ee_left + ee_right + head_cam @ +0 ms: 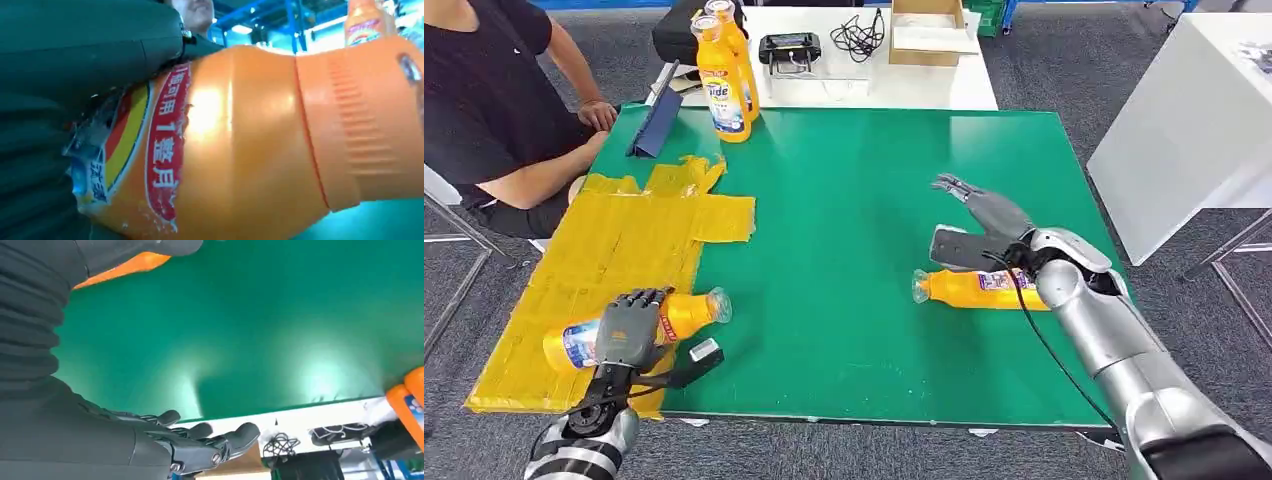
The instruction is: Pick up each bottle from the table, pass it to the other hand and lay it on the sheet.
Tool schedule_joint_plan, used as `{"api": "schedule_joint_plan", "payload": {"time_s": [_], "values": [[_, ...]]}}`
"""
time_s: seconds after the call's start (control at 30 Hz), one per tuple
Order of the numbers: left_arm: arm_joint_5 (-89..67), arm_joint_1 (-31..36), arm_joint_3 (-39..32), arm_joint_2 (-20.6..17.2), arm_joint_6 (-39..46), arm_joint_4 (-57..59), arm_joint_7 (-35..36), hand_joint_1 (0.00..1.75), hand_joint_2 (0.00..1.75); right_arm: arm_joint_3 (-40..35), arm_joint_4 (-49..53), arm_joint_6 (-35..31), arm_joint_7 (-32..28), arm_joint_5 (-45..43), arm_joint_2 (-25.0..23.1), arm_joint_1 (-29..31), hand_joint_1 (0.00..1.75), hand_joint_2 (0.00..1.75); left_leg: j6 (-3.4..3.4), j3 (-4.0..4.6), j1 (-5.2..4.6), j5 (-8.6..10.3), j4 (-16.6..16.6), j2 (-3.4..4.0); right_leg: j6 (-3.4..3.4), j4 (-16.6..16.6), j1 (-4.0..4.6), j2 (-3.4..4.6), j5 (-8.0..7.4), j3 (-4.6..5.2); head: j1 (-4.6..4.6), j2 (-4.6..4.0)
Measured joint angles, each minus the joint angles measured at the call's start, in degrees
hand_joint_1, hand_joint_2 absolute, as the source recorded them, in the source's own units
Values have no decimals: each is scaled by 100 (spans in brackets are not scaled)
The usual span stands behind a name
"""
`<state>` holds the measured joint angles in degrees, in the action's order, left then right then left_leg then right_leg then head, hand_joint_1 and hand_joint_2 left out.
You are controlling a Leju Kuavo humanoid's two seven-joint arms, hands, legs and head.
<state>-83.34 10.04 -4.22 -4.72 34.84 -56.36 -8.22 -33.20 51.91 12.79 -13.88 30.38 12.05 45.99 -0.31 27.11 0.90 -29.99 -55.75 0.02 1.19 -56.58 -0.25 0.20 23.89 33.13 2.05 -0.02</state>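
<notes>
My spread, empty right hand (977,222) hovers just above the lying bottle (979,288), whose long axis runs crosswise beneath my palm, cap toward my left.

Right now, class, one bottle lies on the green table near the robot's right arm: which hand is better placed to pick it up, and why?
The right hand. It hovers open just above the lying bottle. The left hand already grips another bottle at the yellow sheet, far across the table.

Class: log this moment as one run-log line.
left hand: grips bottle over yellow sheet | right hand: open above second bottle
</notes>
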Motion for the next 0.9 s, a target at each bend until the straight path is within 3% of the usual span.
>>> {"api": "schedule_joint_plan", "payload": {"time_s": [0.03,0.07,0.2,0.33,0.37,0.9], "values": [[13,150,0,-20,-16,212,-11,30,175,-54,-22,59,8,-54,52,70,0,175,2,0,-1,2,0,-8,0,0,-1,-6,0,-4,-2,0],[-18,315,0,-44,-18,451,7,0,175,-111,-41,98,9,-92,96,133,0,175,2,-6,-1,2,0,-18,0,0,-1,-13,0,-11,-2,0],[-448,902,72,-63,-79,1334,405,0,175,-385,-184,234,9,-151,188,321,0,175,6,-18,-1,7,2,-25,0,-1,-2,-25,0,-34,2,0],[-234,1192,107,-63,-64,1805,129,0,175,-625,-343,290,17,-334,292,406,0,175,6,-38,-2,7,2,-24,0,-1,-2,-25,0,-49,0,0],[-186,1217,120,-63,-66,1846,101,0,0,-667,-380,282,22,-341,319,409,0,175,7,-40,-2,10,2,-28,0,-1,-2,-28,0,-53,-2,0],[1038,802,553,-52,-540,1160,-586,0,0,-1287,-1067,229,68,-395,428,475,0,175,10,-35,-9,12,1,-25,0,-1,-4,-27,0,-45,-2,0]]}}
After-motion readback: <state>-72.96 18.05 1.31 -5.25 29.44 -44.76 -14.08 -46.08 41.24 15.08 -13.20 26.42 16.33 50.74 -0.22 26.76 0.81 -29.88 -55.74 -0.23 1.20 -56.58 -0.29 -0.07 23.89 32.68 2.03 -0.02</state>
